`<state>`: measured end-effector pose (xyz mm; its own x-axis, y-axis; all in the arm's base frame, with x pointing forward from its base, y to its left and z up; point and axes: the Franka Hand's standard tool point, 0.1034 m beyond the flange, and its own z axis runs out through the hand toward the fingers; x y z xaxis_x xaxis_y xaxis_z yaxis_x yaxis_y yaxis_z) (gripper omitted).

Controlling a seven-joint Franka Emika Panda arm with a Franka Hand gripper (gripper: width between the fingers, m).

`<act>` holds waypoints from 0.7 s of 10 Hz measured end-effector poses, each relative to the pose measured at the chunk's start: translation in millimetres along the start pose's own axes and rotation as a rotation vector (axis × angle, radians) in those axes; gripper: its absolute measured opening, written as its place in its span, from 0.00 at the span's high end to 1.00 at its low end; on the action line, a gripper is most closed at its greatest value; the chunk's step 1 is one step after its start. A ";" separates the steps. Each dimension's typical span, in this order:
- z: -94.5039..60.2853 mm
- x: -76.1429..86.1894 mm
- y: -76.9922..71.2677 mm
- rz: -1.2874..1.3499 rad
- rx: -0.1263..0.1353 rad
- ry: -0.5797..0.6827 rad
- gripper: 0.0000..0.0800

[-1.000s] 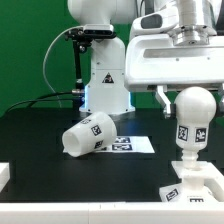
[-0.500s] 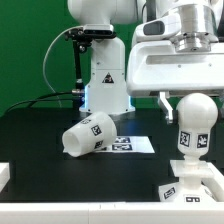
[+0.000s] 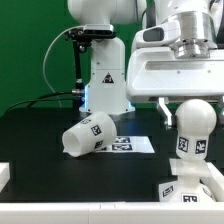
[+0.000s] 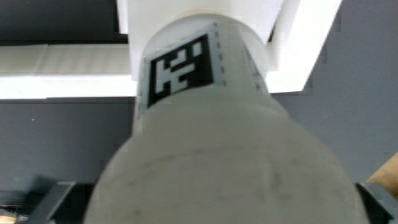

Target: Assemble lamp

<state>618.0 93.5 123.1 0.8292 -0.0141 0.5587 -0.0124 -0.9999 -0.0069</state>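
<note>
The gripper [image 3: 192, 105] hangs over the lamp's bulb [image 3: 197, 122], its broad white body just above the bulb's rounded top. 1 silver-grey finger [image 3: 163, 110] shows beside the bulb, toward the exterior view's left, with a thin gap visible between them; the other finger is hidden. In the wrist view the bulb [image 4: 205, 150] fills the space between the 2 jaws, its square tag facing the camera. Whether the jaws press on it or only flank it, I cannot tell.

Directly below the gripper, the bulb stands upright on the lamp base [image 3: 192, 186], which rests on the black table [image 3: 40, 125].

Well away from the gripper, toward the exterior view's left, the shade [image 3: 86, 137] lies on its side on the table. Its tagged end is just beside the marker board [image 3: 135, 145].
</note>
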 end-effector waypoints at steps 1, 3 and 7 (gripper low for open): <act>0.0 0.1 0.3 0.000 0.000 0.000 0.28; 0.1 -0.1 0.4 0.000 0.000 0.000 0.28; -6.6 0.3 -4.3 0.011 0.017 -0.086 0.13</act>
<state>614.6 97.8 128.8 0.8741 -0.0247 0.4852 -0.0129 -0.9995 -0.0277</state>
